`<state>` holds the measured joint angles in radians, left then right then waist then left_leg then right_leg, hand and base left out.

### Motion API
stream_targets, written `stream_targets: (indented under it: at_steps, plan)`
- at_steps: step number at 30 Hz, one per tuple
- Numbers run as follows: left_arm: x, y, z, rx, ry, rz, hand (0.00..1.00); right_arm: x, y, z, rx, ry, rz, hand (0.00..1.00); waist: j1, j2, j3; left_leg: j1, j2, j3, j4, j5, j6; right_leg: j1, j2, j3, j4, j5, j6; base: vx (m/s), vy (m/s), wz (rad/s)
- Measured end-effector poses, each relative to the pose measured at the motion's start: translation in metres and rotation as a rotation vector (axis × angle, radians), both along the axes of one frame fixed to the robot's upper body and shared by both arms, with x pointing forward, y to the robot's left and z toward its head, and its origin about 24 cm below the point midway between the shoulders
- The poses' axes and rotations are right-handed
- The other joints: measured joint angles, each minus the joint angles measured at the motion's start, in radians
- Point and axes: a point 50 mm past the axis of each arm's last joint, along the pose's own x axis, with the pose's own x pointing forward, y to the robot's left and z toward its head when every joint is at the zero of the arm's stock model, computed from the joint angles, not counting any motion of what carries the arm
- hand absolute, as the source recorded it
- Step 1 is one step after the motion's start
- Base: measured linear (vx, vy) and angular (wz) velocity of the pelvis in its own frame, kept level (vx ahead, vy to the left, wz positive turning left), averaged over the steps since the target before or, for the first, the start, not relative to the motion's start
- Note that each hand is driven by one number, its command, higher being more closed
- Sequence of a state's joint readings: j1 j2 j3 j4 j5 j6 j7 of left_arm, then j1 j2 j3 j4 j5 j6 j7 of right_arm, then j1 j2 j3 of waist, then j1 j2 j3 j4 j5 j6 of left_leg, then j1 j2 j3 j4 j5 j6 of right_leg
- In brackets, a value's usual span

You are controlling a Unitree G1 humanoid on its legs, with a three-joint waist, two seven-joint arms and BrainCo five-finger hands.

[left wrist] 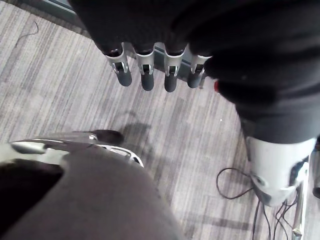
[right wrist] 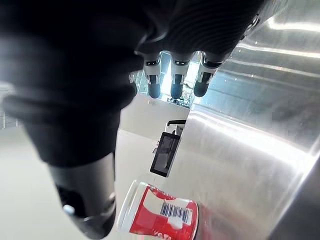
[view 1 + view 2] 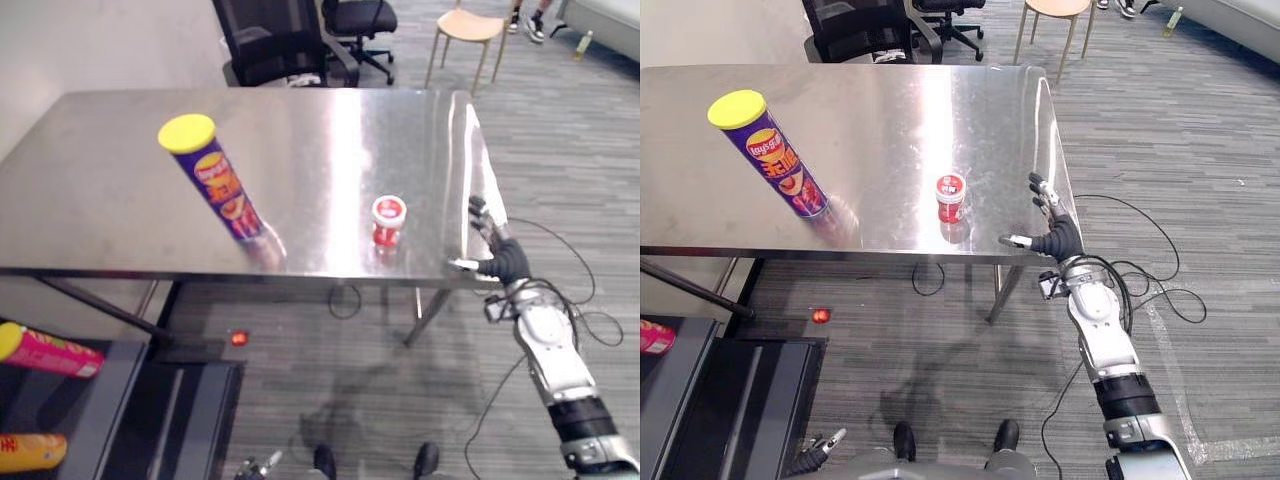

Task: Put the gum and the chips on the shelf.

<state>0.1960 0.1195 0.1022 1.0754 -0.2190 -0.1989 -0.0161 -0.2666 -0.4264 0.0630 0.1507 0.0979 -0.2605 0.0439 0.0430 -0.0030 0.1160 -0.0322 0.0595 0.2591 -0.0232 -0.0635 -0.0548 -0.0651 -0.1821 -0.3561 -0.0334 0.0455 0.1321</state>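
A tall purple chips can with a yellow lid stands on the steel table, left of centre. The gum, a small red and white tub, stands near the table's front edge, right of centre. My right hand rests at the table's front right corner, a short way right of the gum. Its fingers are straight and open, the thumb reaching toward the tub, and it holds nothing. My left hand hangs low over the floor with straight, empty fingers. The dark shelf sits at lower left, below the table.
On the shelf lie a pink can and an orange can. A small red object lies on the floor under the table. Black office chairs and a wooden chair stand behind the table. A person's shoes show at far right.
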Motion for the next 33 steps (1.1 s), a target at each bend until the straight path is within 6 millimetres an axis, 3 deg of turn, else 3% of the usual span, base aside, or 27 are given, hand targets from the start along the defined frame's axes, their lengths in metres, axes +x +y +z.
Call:
stream_targets:
  at_steps: [19,33]
  plan:
    - [0.006,0.001,0.001,0.011,-0.007,-0.002,0.00,0.028,0.026,0.009,0.024,0.014,0.039,0.00,0.043,-0.006,0.037,-0.017,-0.001,-0.024,-0.002,0.005,0.006,0.002,0.002,-0.020,-0.013,0.016,-0.016,-0.01,-0.006,0.03]
    - [0.008,0.001,0.001,0.022,-0.008,-0.023,0.00,0.044,0.048,0.027,0.046,-0.024,0.075,0.00,0.054,-0.014,0.080,-0.021,-0.005,-0.027,-0.008,0.017,0.013,0.001,0.000,-0.020,-0.021,0.032,-0.018,-0.03,-0.006,0.01]
